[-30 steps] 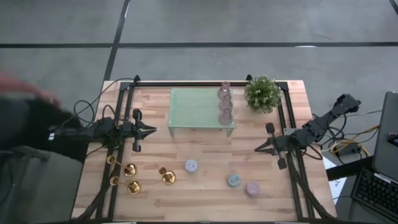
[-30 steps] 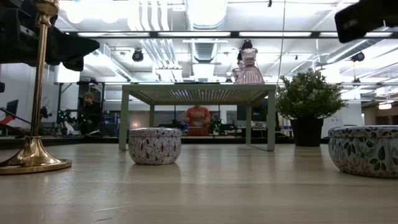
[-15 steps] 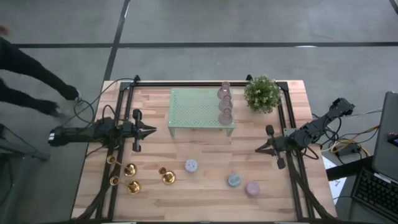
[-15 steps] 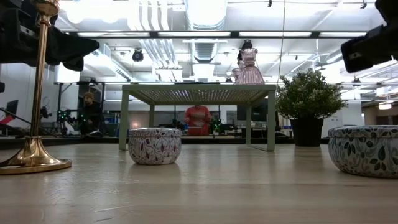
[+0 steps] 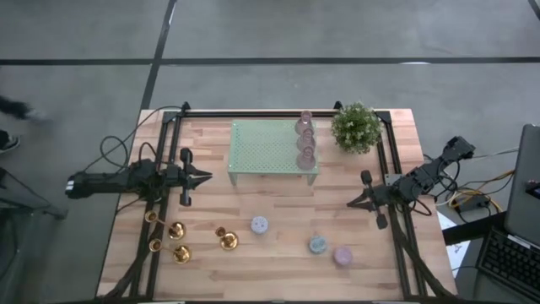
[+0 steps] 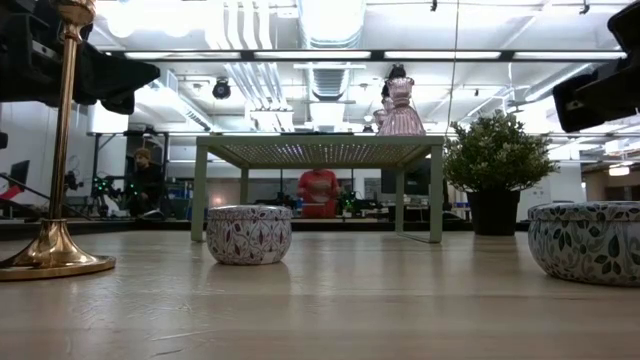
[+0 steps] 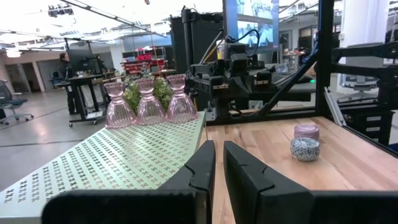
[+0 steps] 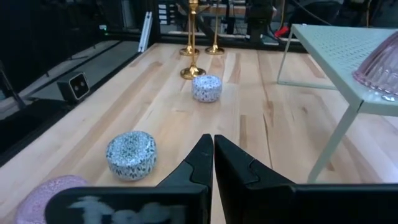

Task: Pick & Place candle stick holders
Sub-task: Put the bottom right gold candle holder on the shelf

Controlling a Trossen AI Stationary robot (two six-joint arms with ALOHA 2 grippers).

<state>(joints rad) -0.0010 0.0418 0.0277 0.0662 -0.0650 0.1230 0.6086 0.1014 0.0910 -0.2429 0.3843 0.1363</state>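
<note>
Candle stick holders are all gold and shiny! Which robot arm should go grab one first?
Probably the left. The candle stick holders stand at the table's front-left, just in front of the left gripper. The right gripper waits across the table, nearer the round candles. Both grippers look shut and empty.

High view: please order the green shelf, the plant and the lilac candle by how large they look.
1. Green shelf
2. Plant
3. Lilac candle

The camera looks down at a slant, but nearness hardly affects this order.
</note>
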